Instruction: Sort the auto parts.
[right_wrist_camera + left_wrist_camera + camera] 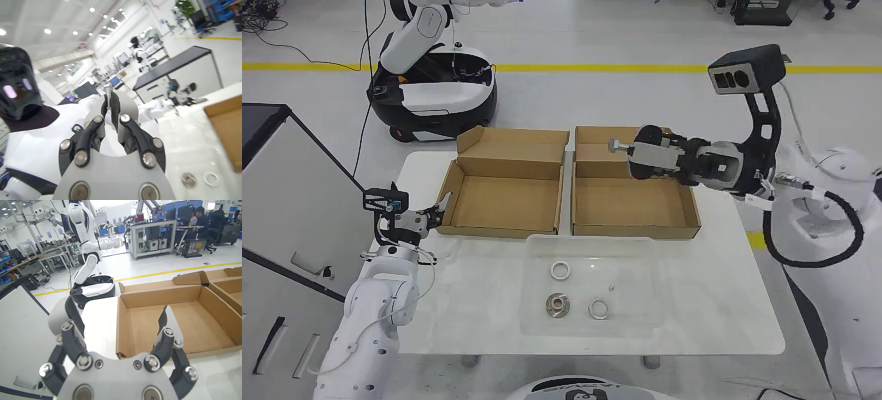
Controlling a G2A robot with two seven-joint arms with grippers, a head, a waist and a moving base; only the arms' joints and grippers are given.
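**Two arms at a white sorting table, one gripping a bolt**

Two open cardboard boxes sit side by side on a white table (482, 330) in the middle of the top view: the left box (507, 200) and the right box (632, 205), their inner walls a narrow gap apart. Just below them lies a clear tray (542, 250). It holds a white ring (561, 270), a flanged metal part (558, 304) and a metal washer (599, 309), each apart from the others. The room is a bright workshop with a pale floor (642, 40). A yellow line (572, 68) crosses the top of the frame, and a second robot (432, 90) on a black base stands at the upper left.

The right gripper (630, 150) comes in from the right of the frame. Its fingers are clenched on a bolt (614, 146), held over the upper left corner of the right box. The right wrist view shows the bolt (107, 91) pinched along its threaded shaft, head beyond the fingertips. The left gripper (432, 213) sits at the middle left, just beside the left box's outer wall, fingers spread wide and holding nothing (117, 306).
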